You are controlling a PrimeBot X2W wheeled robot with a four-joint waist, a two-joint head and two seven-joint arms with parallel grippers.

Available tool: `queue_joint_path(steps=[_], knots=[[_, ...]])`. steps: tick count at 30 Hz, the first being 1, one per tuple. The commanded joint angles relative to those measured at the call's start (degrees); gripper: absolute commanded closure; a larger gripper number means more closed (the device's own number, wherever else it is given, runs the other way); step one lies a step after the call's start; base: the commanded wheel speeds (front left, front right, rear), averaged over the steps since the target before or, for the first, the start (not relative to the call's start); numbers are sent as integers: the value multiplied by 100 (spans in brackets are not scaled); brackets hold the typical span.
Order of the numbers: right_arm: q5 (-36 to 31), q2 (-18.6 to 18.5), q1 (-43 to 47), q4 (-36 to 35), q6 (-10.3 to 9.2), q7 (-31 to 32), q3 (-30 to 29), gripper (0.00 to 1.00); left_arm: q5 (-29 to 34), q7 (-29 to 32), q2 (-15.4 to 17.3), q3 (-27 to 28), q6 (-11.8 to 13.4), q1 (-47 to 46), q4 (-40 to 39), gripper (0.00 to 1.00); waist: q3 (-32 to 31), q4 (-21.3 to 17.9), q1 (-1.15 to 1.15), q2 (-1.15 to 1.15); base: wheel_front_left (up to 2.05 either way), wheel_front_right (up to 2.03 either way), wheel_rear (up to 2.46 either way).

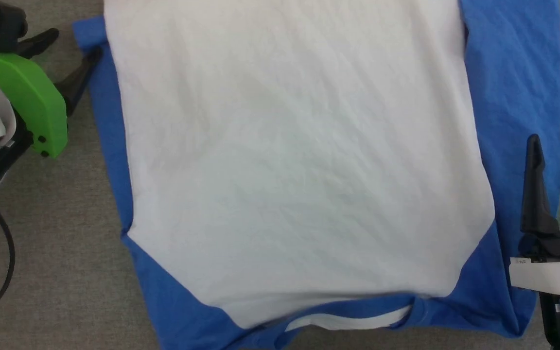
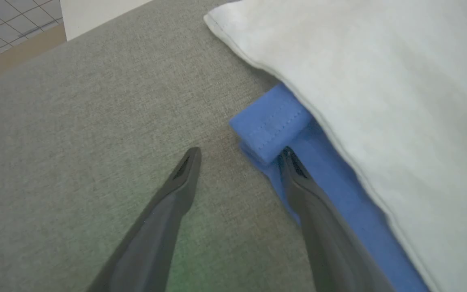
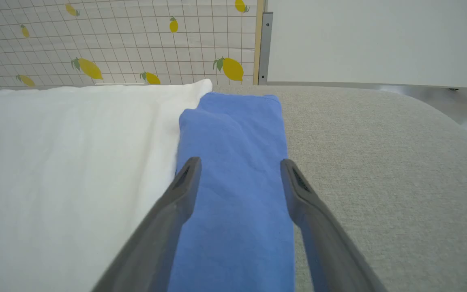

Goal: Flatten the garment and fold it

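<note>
Now | left jaws wide, garment [image 1: 299, 170] edge | right jaws wide, over it

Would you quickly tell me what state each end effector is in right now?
Left end effector: open, holding nothing, at the edge of the soft white-and-blue T-shirt.
Right end effector: open, holding nothing.

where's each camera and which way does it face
Head view: on the head, down at the T-shirt; left gripper, right gripper at the sides.
Left wrist view: on that wrist, along its fingers at the shirt's blue hem.
Right wrist view: on that wrist, along its fingers over blue cloth toward a lemon-print wall.
All share the T-shirt.
</note>
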Motion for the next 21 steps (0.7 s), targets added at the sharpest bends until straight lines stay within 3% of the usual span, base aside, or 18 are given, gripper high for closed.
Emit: queue_joint_path(steps=[1, 7, 8, 9, 21], knots=[[-33, 7, -115, -16, -9, -24, -2, 0, -77, -35, 47, -66, -38, -157, 44, 0, 146, -60, -1, 0, 0, 0, 0], [-52, 7, -169, -14, -9, 5, 28, 0, -133, -86, 64, -306, -38, -311, 251, 0, 260, -82, -1, 0, 0, 0, 0], [-54, 7, -177, -11, -9, 9, 31, 0, -148, -78, 64, -351, -38, -319, 280, 69, 269, -86, -1, 0, 0, 0, 0], [-53, 7, -187, -5, -9, 11, 34, 0, -180, -72, 70, -417, -38, -333, 294, 100, 277, -91, -1, 0, 0, 0, 0], [-40, 7, -129, 287, -9, 20, 32, 0, -396, -524, 50, -465, -38, -454, 550, 100, -350, 68, -1, 0, 0, 0, 0]])
